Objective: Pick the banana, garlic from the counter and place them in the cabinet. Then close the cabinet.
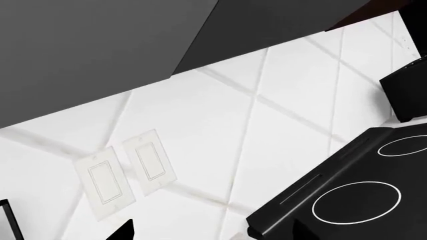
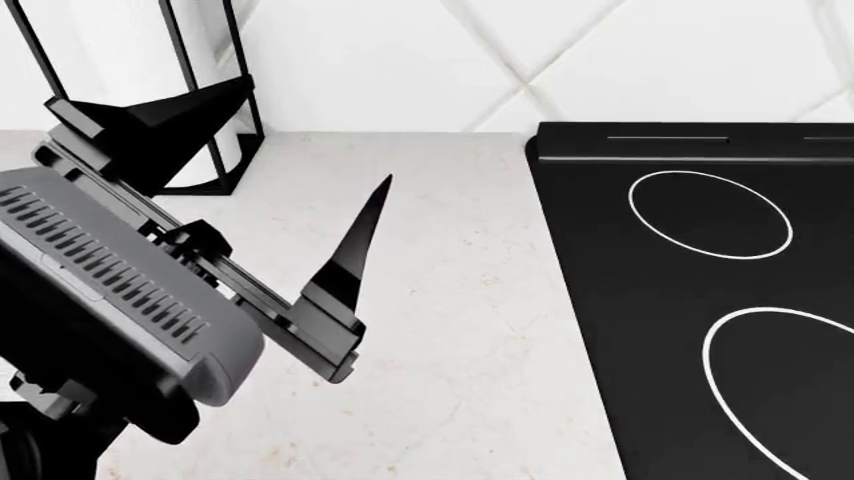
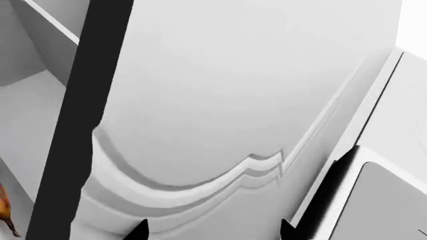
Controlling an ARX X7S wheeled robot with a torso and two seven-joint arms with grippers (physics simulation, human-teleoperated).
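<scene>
White stone with faint tan specks makes up the desk below our head camera, and our left tool hangs over it with its two black fingers spread well apart and nothing between them. A black glass cooktop with white rings lies flush in the desk on the right side of the head view, and a paper-towel roll in a black wire frame stands at the back left against the white tiled wall. Our left wrist camera looks at that wall, where two white switch plates sit side by side, with the cooktop in one corner and only small dark finger tips at the edge of the picture. Our right wrist camera faces a pale cabinet door with a curved raised panel, seen close, and the cabinet's grey interior shows past the door's dark edge. The banana, brown and orange with its stem tip, peeks in at the very edge of that interior, off to one side of our right tool and apart from it. Just two dark tips of the right tool show, set apart with nothing gripped between them. We see no garlic in any view.
</scene>
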